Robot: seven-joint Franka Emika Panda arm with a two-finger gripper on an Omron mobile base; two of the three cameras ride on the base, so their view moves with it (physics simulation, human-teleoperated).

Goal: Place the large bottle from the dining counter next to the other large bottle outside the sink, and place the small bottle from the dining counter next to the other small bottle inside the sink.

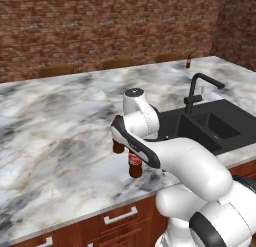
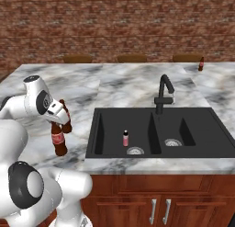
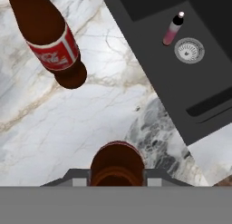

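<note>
Gripper [image 3: 117, 178] clamped on the large bottle [image 3: 117, 166], bottom centre – set it down upright just beside the other large bottle [image 3: 52, 41], upper left – don't bump it

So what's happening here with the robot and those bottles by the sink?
The white robot arm's gripper is shut on a large dark brown cola bottle, held over the grey-white marble counter left of the black sink. Another large brown cola bottle with a red label stands on the counter right beside it. A small pale pink bottle stands inside the sink's left basin. A small dark brown bottle waits on the far side of the counter.
</note>
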